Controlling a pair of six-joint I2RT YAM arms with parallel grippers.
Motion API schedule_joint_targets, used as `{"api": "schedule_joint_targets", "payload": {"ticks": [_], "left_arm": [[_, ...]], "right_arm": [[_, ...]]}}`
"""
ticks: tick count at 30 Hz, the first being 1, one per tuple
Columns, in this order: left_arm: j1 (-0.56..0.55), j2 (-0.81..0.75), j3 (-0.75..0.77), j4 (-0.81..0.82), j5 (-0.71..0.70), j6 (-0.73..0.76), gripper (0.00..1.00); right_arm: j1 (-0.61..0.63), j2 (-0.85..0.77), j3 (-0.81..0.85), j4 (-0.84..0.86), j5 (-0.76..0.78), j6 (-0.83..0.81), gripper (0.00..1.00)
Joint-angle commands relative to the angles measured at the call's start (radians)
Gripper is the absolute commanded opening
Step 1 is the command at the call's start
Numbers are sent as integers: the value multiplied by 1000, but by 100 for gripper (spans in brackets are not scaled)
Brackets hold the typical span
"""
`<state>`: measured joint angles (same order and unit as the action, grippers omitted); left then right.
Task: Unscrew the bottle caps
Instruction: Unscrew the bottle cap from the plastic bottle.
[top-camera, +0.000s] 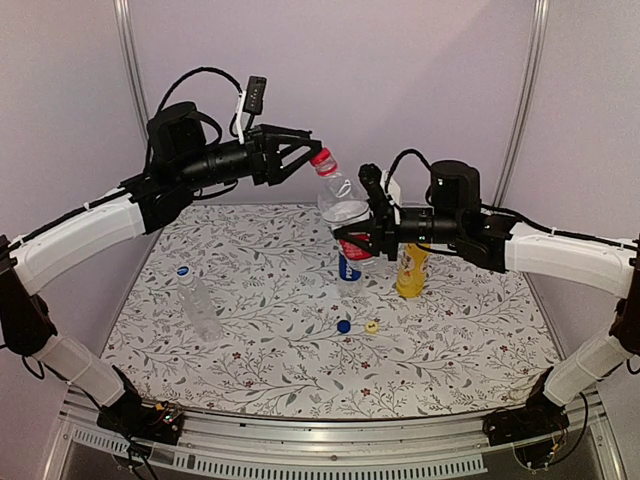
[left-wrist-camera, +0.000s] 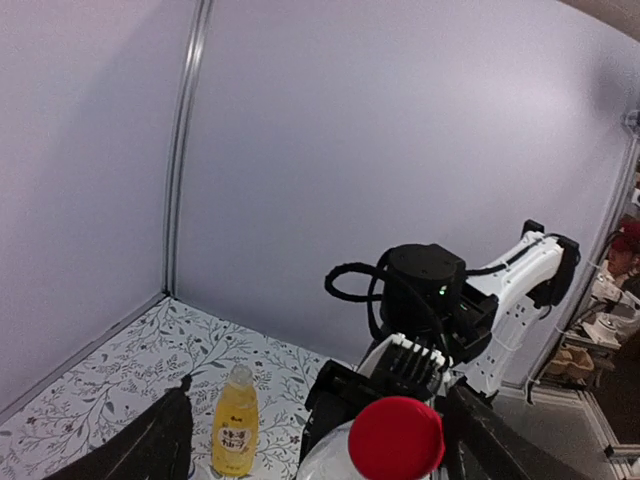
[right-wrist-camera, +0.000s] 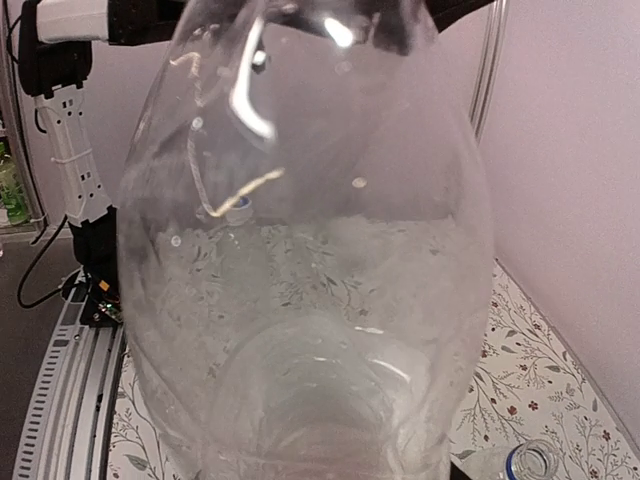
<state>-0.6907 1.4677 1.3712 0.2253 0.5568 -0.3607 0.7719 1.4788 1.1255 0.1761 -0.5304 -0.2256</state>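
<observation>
The right gripper (top-camera: 358, 240) is closed tight on the bottle with the red and white label (top-camera: 343, 205) and holds it up in the air above the table (top-camera: 280, 370), tipped so its top points at the other arm. The red cap (top-camera: 322, 158) is on the bottle. The left gripper (top-camera: 310, 152) is wide open, with one finger on each side of the red cap, and it does not seem to be pinching it. Things could go wrong from here. If the fingers close a bit off to one side, they may slide off the round cap and not turn it. If they push hard, the smooth bottle may twist or slip in the right gripper and drop. It could then hit the bottle with the blue label (top-camera: 349, 268) or the yellow bottle (top-camera: 410, 268), which stand open just below, and knock them over. The bottle is tipped, so anything inside may spill once the cap comes off. A loose cap could also fall and roll away.
</observation>
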Motion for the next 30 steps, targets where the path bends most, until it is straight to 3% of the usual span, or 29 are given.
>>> {"api": "schedule_joint_targets", "payload": {"ticks": [1,3,20,30], "left_arm": [[13,-13,29,0,391,127,84],[14,-12,32,-10,438,152,84],[14,18,34,-49,366,176,75],[4,-47,-7,-80,246,281,74]], "right_arm": [[0,13,64,-60,-238,-5,37],[-1,42,86,-87,-275,-4,37],[-5,65,96,-81,-272,27,36],[-10,78,98,-88,-275,43,35]]}}
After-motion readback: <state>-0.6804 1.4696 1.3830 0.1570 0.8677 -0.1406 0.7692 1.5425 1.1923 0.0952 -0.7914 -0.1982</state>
